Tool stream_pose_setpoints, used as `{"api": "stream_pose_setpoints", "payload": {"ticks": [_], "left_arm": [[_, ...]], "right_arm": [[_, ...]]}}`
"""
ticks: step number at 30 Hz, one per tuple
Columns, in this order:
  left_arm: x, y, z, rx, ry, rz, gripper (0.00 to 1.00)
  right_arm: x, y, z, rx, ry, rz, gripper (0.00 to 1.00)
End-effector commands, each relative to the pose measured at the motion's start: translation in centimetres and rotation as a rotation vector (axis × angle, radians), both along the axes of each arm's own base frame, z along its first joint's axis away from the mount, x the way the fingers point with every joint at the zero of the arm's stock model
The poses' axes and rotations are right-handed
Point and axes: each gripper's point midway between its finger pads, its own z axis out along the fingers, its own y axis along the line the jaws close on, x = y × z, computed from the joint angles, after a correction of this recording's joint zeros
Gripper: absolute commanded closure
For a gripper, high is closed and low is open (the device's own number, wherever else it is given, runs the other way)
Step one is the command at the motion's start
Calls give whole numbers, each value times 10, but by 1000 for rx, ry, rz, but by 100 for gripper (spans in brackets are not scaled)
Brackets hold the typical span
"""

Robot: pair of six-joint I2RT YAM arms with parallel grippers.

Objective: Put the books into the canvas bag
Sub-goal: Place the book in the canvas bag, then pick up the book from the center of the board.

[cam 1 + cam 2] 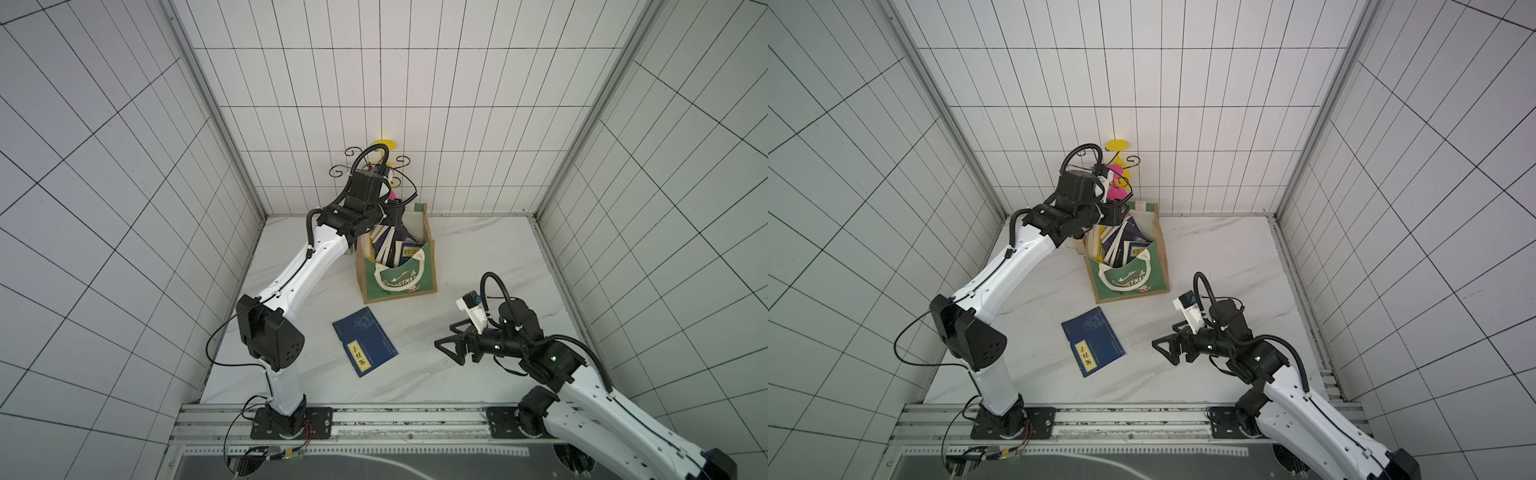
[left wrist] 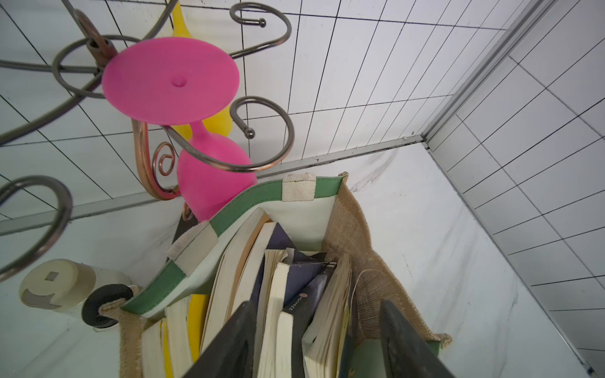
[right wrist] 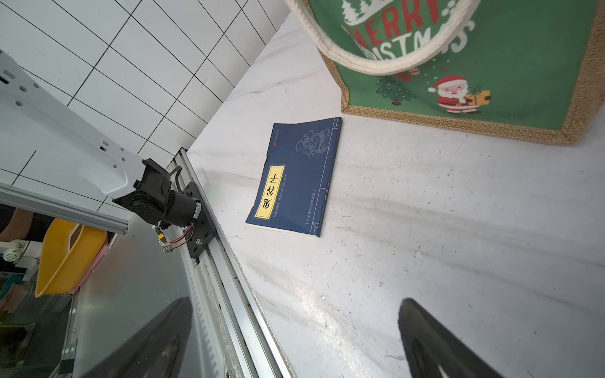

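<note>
The canvas bag (image 1: 399, 286) (image 1: 1133, 282) stands upright at the back of the marble table, its green Christmas panel (image 3: 491, 65) facing front. Several books (image 1: 390, 247) (image 1: 1121, 245) (image 2: 294, 278) stand packed on edge inside it, navy, dark and yellow ones. My left gripper (image 1: 395, 212) (image 1: 1117, 214) (image 2: 317, 330) hovers over the bag's mouth, jaws apart, with book tops showing below and between the fingers (image 2: 229, 343). One navy book (image 1: 365, 341) (image 1: 1093, 341) (image 3: 294, 176) with a yellow title label lies flat in front of the bag. My right gripper (image 1: 446, 347) (image 1: 1165, 347) (image 3: 294, 327) is open and empty, to the right of that book.
A scrolled metal rack (image 1: 353, 166) (image 2: 262, 108) holding a pink goblet (image 2: 170, 78) and a yellow one (image 1: 384, 145) stands right behind the bag against the back wall. A white cylinder (image 2: 55, 284) sits beside the bag. An aluminium rail (image 1: 374, 419) runs along the table's front.
</note>
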Motion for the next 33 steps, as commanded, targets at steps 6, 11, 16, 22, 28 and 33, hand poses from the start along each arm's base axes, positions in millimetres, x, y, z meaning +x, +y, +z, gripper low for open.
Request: {"api": "stream_pose_setpoints", "payload": {"ticks": [6,11,16,22,28,33], "left_arm": [[-39,75,3,-36,50,173,22],[-94,139,-51,-102,147,319,13],[-152,154,-113,-146,262,340,8],[-191,158,-175,-229,376,378,7],[-209,156,-221,-261,479,398,7],[-217,151,-248,-245,576,384,11]], "right_arm": [[9,14,9,62,-11,25,1],[15,30,-13,56,2,31,1],[23,54,-36,28,8,47,1],[31,88,-58,6,14,73,1],[33,117,-89,-28,61,99,1],[38,133,-111,-51,98,103,1]]}}
